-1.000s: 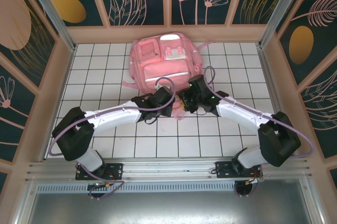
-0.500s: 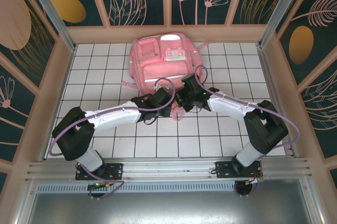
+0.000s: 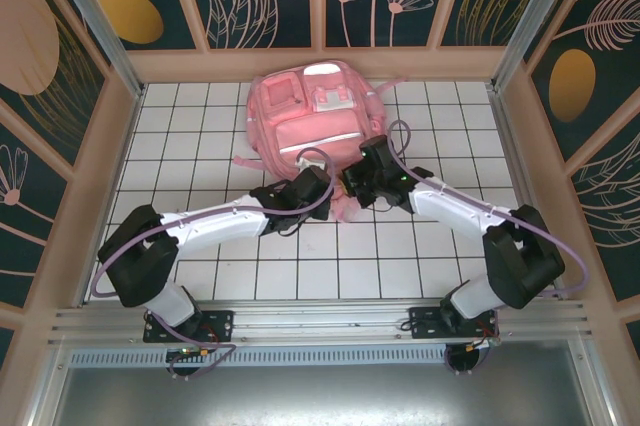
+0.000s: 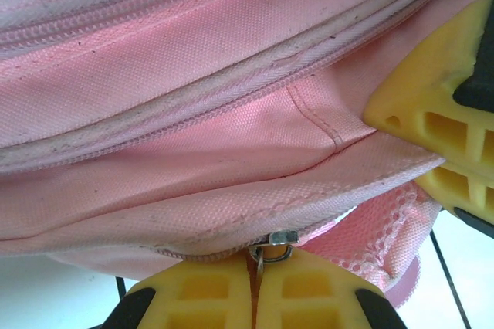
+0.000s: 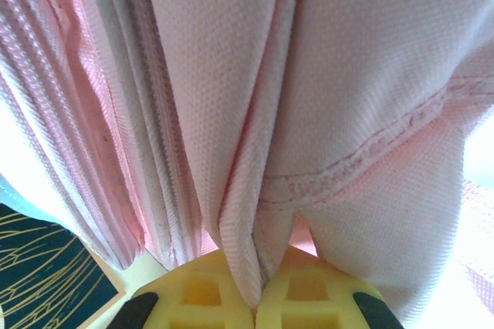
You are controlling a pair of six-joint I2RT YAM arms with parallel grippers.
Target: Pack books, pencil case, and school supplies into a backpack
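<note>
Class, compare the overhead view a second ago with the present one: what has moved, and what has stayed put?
The elbow of the right arm swung inward, then back out, leaving the right gripper slightly farther up the backpack. The left gripper edged forward a little too. The backpack shifted only slightly. Now the left jaws are shut on the zipper pull, the right jaws on a fold of backpack fabric.

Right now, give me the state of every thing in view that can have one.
Pink fabric backpack: lying flat on the tiled table, front pockets up.
Metal zipper pull: clamped, hanging from its zip.
Left gripper: shut on the zipper pull.
Right gripper: shut on a fold of backpack fabric.
</note>
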